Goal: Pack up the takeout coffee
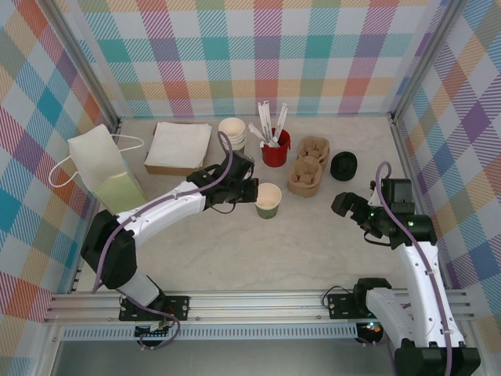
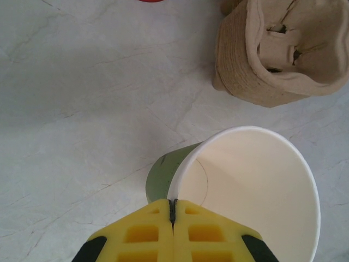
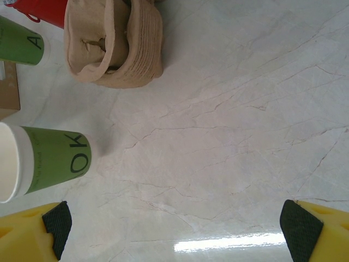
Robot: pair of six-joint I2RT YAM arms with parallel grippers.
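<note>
One desk [image 1: 313, 251] carries everything. One white paper bag [image 1: 94, 168] stands at 9 o'clock. One flat pile of pale sheets [image 1: 178, 146] lies at 11 o'clock. One stack of lidless cups [image 1: 232, 133] is at 12 o'clock; how many are nested cannot be told. Just beside it is one red cup [image 1: 275, 153] holding a bunch of white sticks [image 1: 270, 121], too crowded to count. One pile of pulp cup carriers [image 1: 307, 166] sits at 1 o'clock and one stack of black lids [image 1: 344, 165] at 2 o'clock. One single green paper cup [image 1: 268, 200] stands near the centre. There are two grippers: the left gripper [image 1: 252, 190] and the right gripper [image 1: 344, 205].
</note>
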